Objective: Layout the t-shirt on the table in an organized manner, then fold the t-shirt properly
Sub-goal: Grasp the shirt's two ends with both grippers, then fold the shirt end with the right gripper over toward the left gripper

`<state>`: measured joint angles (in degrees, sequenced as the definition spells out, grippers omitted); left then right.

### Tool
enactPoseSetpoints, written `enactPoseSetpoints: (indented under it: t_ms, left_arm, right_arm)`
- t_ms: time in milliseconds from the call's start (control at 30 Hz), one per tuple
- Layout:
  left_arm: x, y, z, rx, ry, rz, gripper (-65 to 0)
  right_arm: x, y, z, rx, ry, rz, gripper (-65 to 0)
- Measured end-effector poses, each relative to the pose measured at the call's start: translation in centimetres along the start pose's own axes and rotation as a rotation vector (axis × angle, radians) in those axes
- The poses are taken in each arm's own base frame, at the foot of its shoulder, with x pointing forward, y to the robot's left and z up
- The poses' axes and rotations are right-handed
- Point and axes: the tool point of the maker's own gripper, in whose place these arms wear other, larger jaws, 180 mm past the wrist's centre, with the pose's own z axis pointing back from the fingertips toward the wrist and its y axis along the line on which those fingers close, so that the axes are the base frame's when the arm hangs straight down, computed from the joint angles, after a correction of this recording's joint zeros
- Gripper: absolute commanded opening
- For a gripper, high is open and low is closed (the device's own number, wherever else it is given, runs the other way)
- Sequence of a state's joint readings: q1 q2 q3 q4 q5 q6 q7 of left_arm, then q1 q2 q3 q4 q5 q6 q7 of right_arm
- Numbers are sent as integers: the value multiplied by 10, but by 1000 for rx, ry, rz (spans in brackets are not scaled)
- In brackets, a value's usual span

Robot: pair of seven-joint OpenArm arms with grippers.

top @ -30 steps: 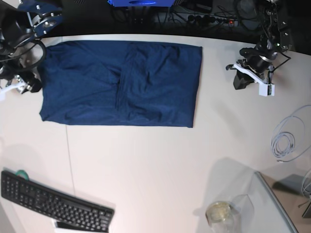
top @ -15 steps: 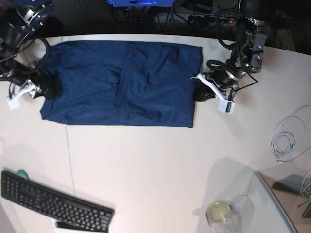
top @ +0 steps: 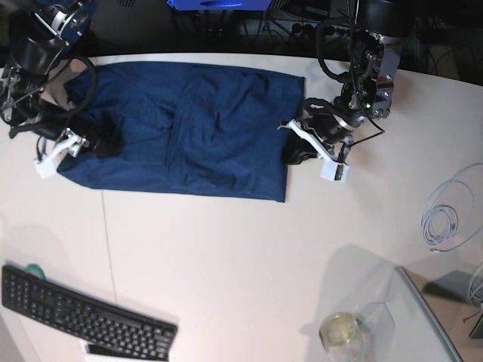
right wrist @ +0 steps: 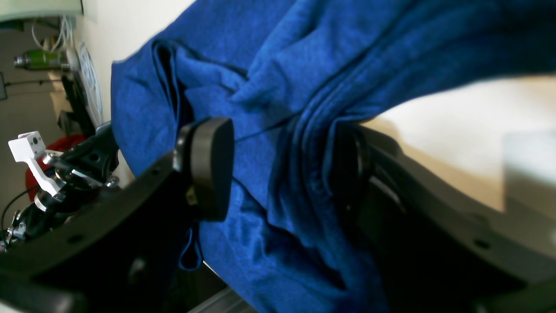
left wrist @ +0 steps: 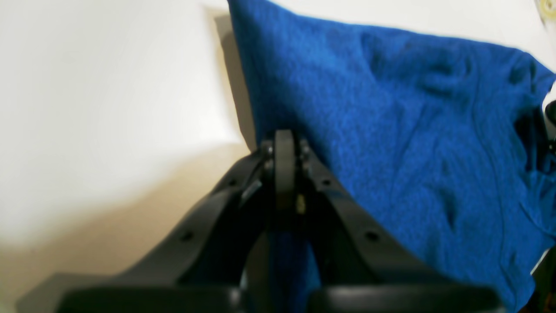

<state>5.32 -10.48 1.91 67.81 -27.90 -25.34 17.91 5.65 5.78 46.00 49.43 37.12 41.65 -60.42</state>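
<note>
The shirt lies on the far half of the table, spread as a broad rectangle whose long axis runs across the base view. A lengthwise crease near its middle and doubled layers in the right wrist view suggest that at least one fold is already in; sleeves are not separately visible. The cloth is wrinkled, and its near edge runs slightly askew to the table's far edge.

The left gripper, on the right of the base view, sits at the shirt's short edge. In the left wrist view its jaws are together, with blue cloth showing just below them, but it holds nothing and only presses against the hem. The right gripper, on the left of the base view, is at the opposite short edge. In the right wrist view its jaws stand apart with bunched, layered cloth between them: one pad is clear of the fabric, the other is pressed against the roll. No firm grip there yet.

Judged progress: layout done, folding under way; the crosswise fold and final smoothing remain.

Room: the near half of the table is bare between the shirt and the keyboard; a jar and a coiled cable lie well apart. The shirt's far edge runs close to the table's rim.
</note>
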Motion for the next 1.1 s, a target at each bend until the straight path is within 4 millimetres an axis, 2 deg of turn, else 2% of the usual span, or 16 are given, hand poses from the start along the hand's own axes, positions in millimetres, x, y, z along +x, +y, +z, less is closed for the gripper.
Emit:
enactPoseSetpoints:
  t_ms: [33, 67, 167, 200, 333, 433, 500, 567, 633, 700, 800, 900, 1100]
  left_arm:
    - [0, 0, 0, 0, 2, 0, -650]
    - [-1, 0, 0, 0, 3, 1, -650]
    - [-3, 0, 1, 1, 9, 1, -650]
    - [-3, 0, 1, 1, 8, 2, -650]
    - [-5, -1, 1, -1, 12, 1, -650]
    - [-14, -17, -4, -40, 42, -24, -650]
    - [-17, -28, -8, -65, 49, -27, -650]
    - [-21, -37, -10, -88, 58, -33, -650]
    - [-23, -42, -11, -101, 63, -41, -650]
    - [-23, -46, -13, -113, 71, -52, -650]
    - [-22, -50, -15, -122, 73, -59, -650]
    - [-24, -53, -15, -131, 77, -64, -650]
    - [-24, -62, -19, -144, 69, -49, -650]
  right_arm:
    - [0, 0, 0, -1, 0, 0, -338]
    - [0, -1, 0, -6, 0, 3, -389]
    - [-11, -7, -1, -34, 47, 8, -612]
    - [-14, -8, -2, -34, 52, 6, -650]
    - [-15, -6, 2, -63, 81, 52, -644]
    - [-18, -2, 10, -135, 125, 113, -644]
    - [-29, 0, 19, -193, 181, 155, -644]
    - [-34, 8, 26, -233, 220, 218, -644]
    - [-23, 25, 26, -235, 197, 289, -644]
    - [-13, 48, 20, -209, 165, 355, -644]
    - [-19, 76, 3, -157, 187, 414, -644]
    - [-30, 92, -9, -130, 240, 466, -644]
    - [-38, 121, -27, -73, 269, 547, -644]
